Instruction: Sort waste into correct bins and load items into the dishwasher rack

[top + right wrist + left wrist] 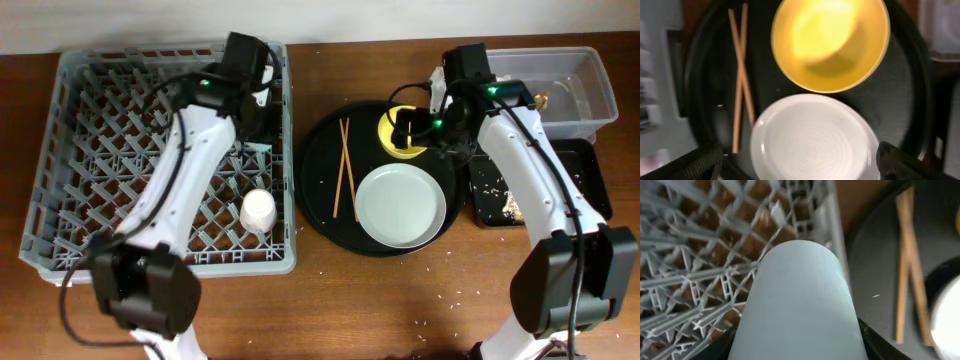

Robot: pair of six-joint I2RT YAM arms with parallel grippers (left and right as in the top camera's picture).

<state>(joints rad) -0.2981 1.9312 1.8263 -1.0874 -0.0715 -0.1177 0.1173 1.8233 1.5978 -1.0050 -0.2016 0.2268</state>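
Left arm (178,170) is reaching from lower left toward upper centre, left end effector (260,118) clamping the light blue cup (800,305). Right arm (530,170) is reaching up from lower right, right end effector (408,128) pointing down, fingers (905,162) spreading wide.

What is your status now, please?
Left gripper shut on blue cup, over the rack. Right gripper open near yellow bowl. Plate, chopsticks on round tray.

1. We see the grey dishwasher rack (60,150) at left, a white cup (258,211) inside it, a light blue cup (800,305) above its right edge
2. Beside it: crossed chopsticks (346,170), upright yellow bowl (830,40), bare plate (400,205)
3. Far right, the clear tub (600,70) sits behind the black tray (590,170)
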